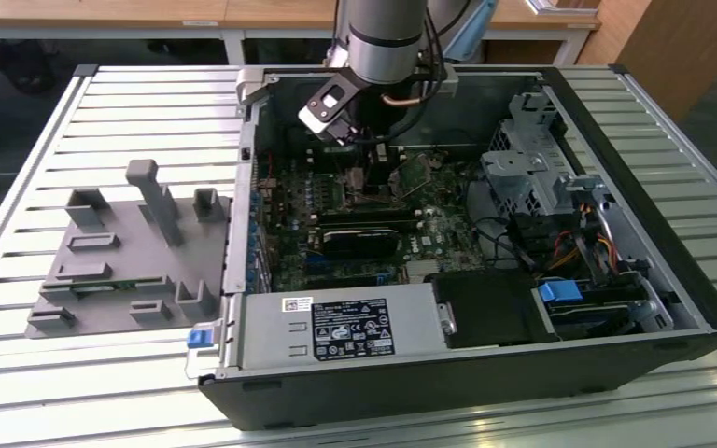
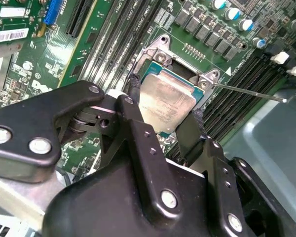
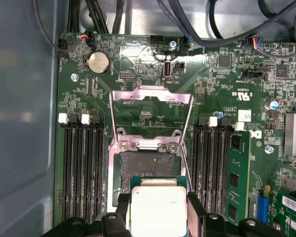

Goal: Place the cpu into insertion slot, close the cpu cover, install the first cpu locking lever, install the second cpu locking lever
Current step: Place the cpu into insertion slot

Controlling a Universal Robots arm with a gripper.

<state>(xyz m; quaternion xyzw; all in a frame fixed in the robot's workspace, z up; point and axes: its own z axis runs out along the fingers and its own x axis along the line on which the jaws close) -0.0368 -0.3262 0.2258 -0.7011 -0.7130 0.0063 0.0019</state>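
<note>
from my station, in the exterior view i see the arm reaching down into the open computer case (image 1: 458,383), which lies on the slatted table (image 1: 122,103); a grey fixture tray (image 1: 109,280) sits beside the case on the exterior view's left; the gripper (image 1: 356,154) hangs over the green board inside; in both wrist views the gripper (image 2: 165,106) (image 3: 159,207) has its fingers (image 2: 138,128) closed on the cpu (image 2: 166,101) (image 3: 158,210), one on each of two opposite edges, silvery face toward the cameras; the cpu sits over the insertion slot (image 3: 148,165), part of whose dark centre shows past the chip's edge in the first wrist view; i can't tell whether chip and slot touch; the cpu cover (image 3: 153,94) is swung open beyond the slot, with green board showing through its cut-out; a thin metal lever (image 2: 246,92) juts out from the slot's corner; long black memory slots (image 3: 81,168) flank the slot on both sides
</note>
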